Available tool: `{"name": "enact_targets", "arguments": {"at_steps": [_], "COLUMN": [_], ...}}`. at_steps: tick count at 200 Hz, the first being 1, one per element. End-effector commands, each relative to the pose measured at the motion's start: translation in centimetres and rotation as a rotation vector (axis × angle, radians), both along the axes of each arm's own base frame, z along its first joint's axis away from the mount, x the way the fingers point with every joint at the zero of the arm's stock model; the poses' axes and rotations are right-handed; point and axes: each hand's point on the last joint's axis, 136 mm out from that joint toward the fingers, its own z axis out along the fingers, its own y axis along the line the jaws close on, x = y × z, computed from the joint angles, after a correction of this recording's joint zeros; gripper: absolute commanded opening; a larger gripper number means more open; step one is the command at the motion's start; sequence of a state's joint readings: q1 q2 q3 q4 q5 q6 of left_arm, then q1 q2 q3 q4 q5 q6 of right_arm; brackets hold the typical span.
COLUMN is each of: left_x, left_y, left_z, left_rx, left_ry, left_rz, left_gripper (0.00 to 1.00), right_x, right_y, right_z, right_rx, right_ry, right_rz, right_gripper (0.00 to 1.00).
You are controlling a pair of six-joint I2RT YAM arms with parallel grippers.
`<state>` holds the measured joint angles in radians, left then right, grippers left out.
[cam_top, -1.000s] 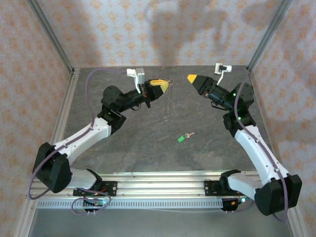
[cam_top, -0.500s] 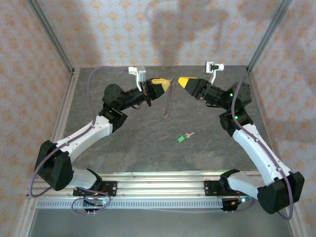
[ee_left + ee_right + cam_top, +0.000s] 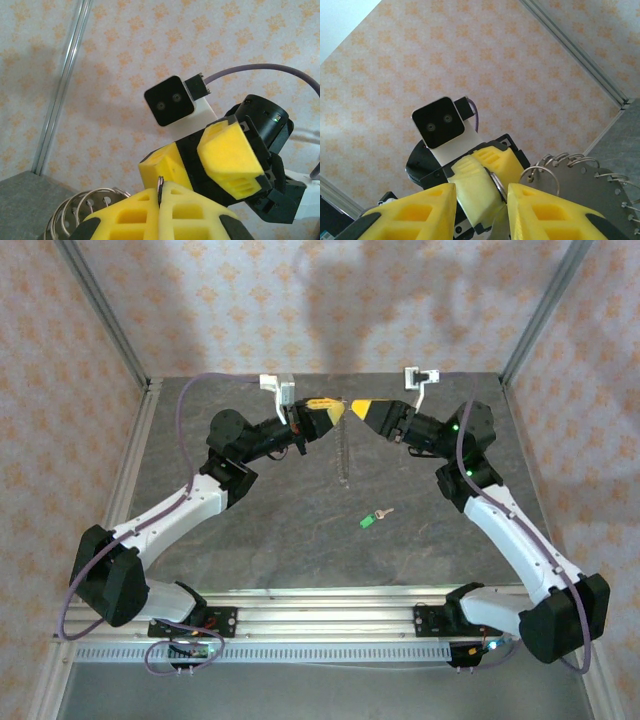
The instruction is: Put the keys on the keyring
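My left gripper [image 3: 335,412] is held high over the back of the table, shut on the top edge of the keyring [image 3: 344,455], which hangs edge-on below it. In the left wrist view the ring's thin edge [image 3: 161,182] pokes up between the closed yellow fingers [image 3: 125,215]. My right gripper [image 3: 358,408] is tip to tip with the left one and open; in the right wrist view its fingers [image 3: 545,210] stand on either side of the left fingertip and the ring's edge [image 3: 498,183]. The green-headed key [image 3: 370,519] lies loose on the table, under neither gripper.
The keyring's grey body carries several small wire loops along its rim [image 3: 600,182]. Metal frame posts [image 3: 110,320] and patterned walls close in the dark table [image 3: 260,530]. A rail [image 3: 320,625] runs along the near edge by the arm bases.
The right gripper has moved left until its tip meets the left gripper's, and its jaws have widened slightly. The left gripper has stayed shut on the keyring; the key has not moved.
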<state>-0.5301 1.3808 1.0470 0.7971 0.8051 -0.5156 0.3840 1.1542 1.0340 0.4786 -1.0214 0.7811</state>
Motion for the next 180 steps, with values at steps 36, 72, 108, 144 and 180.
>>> {"name": "enact_targets", "arguments": {"at_steps": [36,72,108,144,180], "left_x": [-2.0,-1.9,-1.9,-2.0,-2.0], "left_y": [0.2,0.1,-0.1,-0.2,-0.3], "left_z": [3.5,3.7,3.7,3.7,3.5], "left_rx": [-0.036,-0.038,-0.035,-0.033,-0.027], "left_ry": [-0.100,-0.102,-0.099,-0.100,-0.096], "left_rz": [-0.019,-0.017,-0.019,-0.021,-0.022], "left_gripper": [0.00,0.00,0.00,0.00,0.00], "right_x": [-0.9,-0.9,-0.7,-0.2,0.3], "right_y": [0.7,0.8,0.9,0.9,0.8], "right_z": [0.4,0.0,-0.5,-1.1,-1.4], "right_rx": [-0.002,-0.009,-0.014,-0.027,-0.038], "right_ry": [-0.054,-0.047,-0.037,-0.024,-0.019], "right_rz": [0.036,0.042,0.041,0.022,-0.001], "right_gripper": [0.32,0.31,0.32,0.34,0.33]}}
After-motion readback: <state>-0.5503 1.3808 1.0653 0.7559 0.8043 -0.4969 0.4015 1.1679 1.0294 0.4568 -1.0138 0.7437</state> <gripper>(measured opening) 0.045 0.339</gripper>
